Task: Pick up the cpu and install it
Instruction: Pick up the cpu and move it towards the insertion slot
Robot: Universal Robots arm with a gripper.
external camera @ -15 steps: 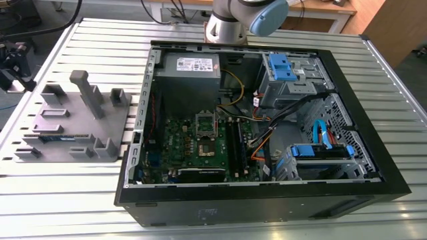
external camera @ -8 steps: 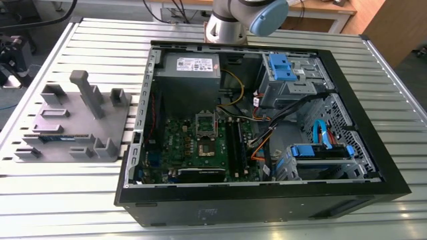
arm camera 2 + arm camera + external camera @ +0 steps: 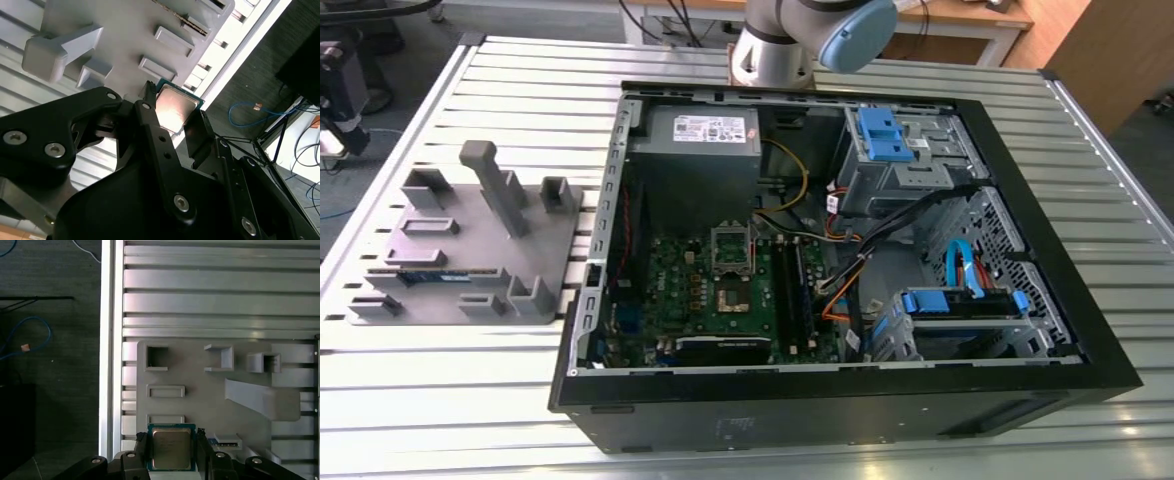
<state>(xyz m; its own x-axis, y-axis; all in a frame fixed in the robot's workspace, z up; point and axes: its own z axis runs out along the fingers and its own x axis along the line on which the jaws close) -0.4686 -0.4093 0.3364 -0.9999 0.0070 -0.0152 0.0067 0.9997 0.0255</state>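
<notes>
Exterior view: black metal computer case (image 3: 854, 410) lay open on ribbed aluminium table (image 3: 454, 400), with a grey moulded tray (image 3: 567, 260) beside it.
Second wrist view: gripper (image 3: 174, 107) had its black fingers (image 3: 150, 117) clamped on the cpu (image 3: 175, 102).
First wrist view: cpu was flat, square, silvery-topped and green-rimmed, at tray's edge.

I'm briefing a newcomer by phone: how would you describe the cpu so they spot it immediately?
Find the grey moulded tray on the ribbed metal table. Over the tray, right at the black hand, is the cpu. It is the one flat, silvery square with a thin green rim, unlike the plain grey blocks and empty slots around it.
</notes>
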